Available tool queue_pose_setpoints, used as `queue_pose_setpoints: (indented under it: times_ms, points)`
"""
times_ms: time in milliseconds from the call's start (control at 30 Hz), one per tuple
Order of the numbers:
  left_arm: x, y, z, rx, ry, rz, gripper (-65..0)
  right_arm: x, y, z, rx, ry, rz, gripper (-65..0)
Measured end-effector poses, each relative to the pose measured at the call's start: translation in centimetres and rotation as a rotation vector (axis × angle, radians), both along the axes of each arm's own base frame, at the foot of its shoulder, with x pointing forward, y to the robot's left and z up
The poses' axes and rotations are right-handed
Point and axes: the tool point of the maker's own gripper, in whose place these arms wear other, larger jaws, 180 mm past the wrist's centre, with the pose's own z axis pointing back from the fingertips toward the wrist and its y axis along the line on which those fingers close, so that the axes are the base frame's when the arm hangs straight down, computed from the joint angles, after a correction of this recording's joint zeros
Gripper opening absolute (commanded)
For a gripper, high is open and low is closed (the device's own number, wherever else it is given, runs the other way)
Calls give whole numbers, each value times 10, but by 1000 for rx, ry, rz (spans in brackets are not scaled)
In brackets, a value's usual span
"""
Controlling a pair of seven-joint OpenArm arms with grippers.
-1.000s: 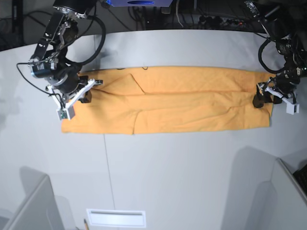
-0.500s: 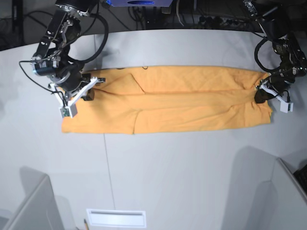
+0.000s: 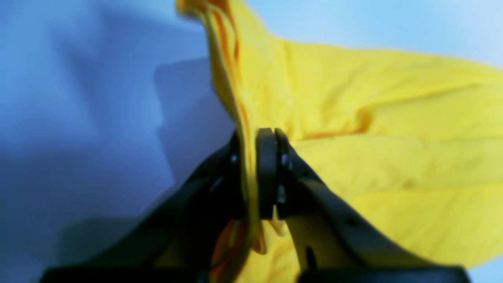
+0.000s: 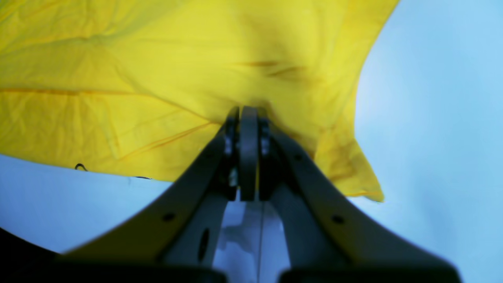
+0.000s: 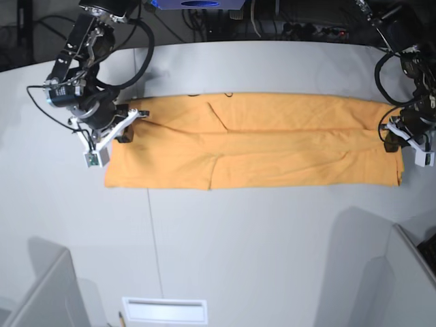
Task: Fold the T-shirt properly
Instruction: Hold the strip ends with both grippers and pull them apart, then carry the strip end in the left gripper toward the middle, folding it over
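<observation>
The T-shirt [image 5: 255, 142], folded into a long orange band, lies stretched across the grey table [image 5: 225, 238] in the base view, running almost from one arm to the other. At the band's end on that view's left, the right gripper [image 5: 122, 131] is shut empty over the cloth, a little in from its short edge; its wrist camera shows both black fingers [image 4: 248, 153] pressed flat together with yellow fabric [image 4: 157, 78] lying flat beneath the tips and spreading away above them, one loose corner drooping to the side. At the opposite end, the left gripper [image 5: 390, 139] clamps the other short edge near its middle; from the left wrist camera the fingers [image 3: 267, 173] meet on a bunched vertical ridge of shirt [image 3: 373, 137], a thin fold of cloth running between the pads and a little hanging below them. Only the left jaws are thus closed narrow on the garment, with no gap beyond the cloth's own thickness. A crease runs lengthwise along the band's middle, and a shorter diagonal fold shows left of centre. The near edge lies fairly straight; the far edge dips slightly toward each gripper. A white rectangular slot [image 5: 164, 310] is set into the table's near edge, well apart from the shirt.
</observation>
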Motion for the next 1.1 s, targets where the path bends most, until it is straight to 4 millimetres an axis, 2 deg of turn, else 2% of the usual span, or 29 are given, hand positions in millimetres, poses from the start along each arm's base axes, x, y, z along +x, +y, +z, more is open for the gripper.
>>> queue_pose_setpoints:
  times_ms: [100,233,300,467,633,967,1100]
  points:
    - [-5,-17,7,47,-7,-62,-650,0,1,0,4,-1,1,-650]
    - [2,-64,20,73,-49,-197,-650,0,1,1,4,-2,1,-650]
    - [4,-79,27,70,-69,-193,-650,1,1,1,4,-4,1,-650]
    - [4,-130,30,48,-83,-287,-650,1,3,1,8,-4,1,-650]
    - [2,-176,17,-31,-74,-351,-650,0,3,1,9,-3,1,-650]
    - [1,-222,6,-102,-35,-389,-650,0,3,1,10,-3,1,-650]
    - [11,-238,9,-130,-49,-398,-650,0,3,0,9,-2,1,-650]
